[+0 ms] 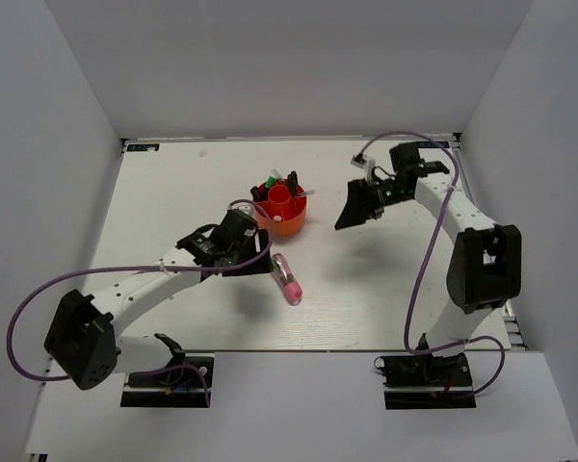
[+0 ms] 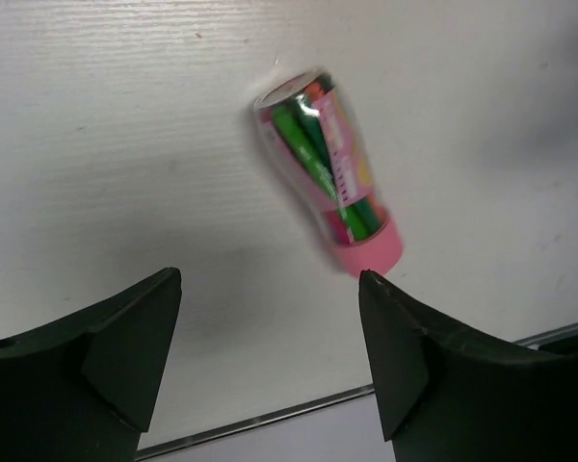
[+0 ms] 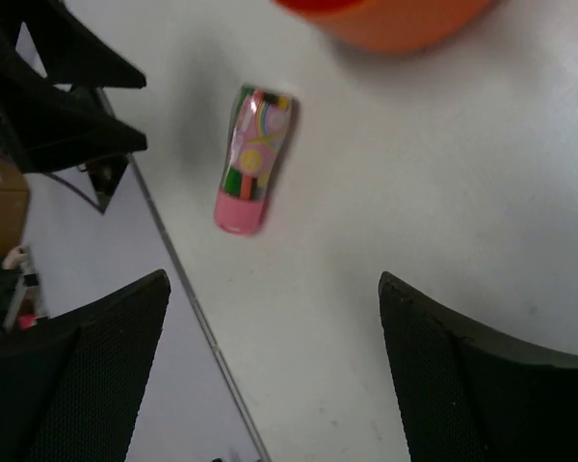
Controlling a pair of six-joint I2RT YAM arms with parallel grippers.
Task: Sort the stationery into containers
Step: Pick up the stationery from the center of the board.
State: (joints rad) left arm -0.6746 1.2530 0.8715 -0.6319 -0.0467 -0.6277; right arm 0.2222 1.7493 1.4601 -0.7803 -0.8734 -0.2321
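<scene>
Sorting looks close to finished: the round orange-red plastic desk organiser [image 1: 287, 223] sits mid-worktop [image 1: 173, 192] with several pieces standing in its ring of compartments, too small to name from above. One piece lies outside it, the clear, pink-capped tube of coloured pens. It rests flat on its side on the bare surface just in front of the organiser, apart from it, pink end toward the arms.

Left claw [image 1: 252, 248] hovers beside the tube, on its left, fingers spread wide with nothing between them. The left wrist view shows the tube ahead of the gap rather than inside it, so no grasp is set. Right claw [image 1: 356, 212] hangs to the right of the organiser, lifted off the surface judging by its shadow. It is equally spread and empty, probably held back to leave room.

Since the tube is fat and lies flat, the nearer left claw seems the one to straddle its barrel across the width, then stand it in an open compartment.
</scene>
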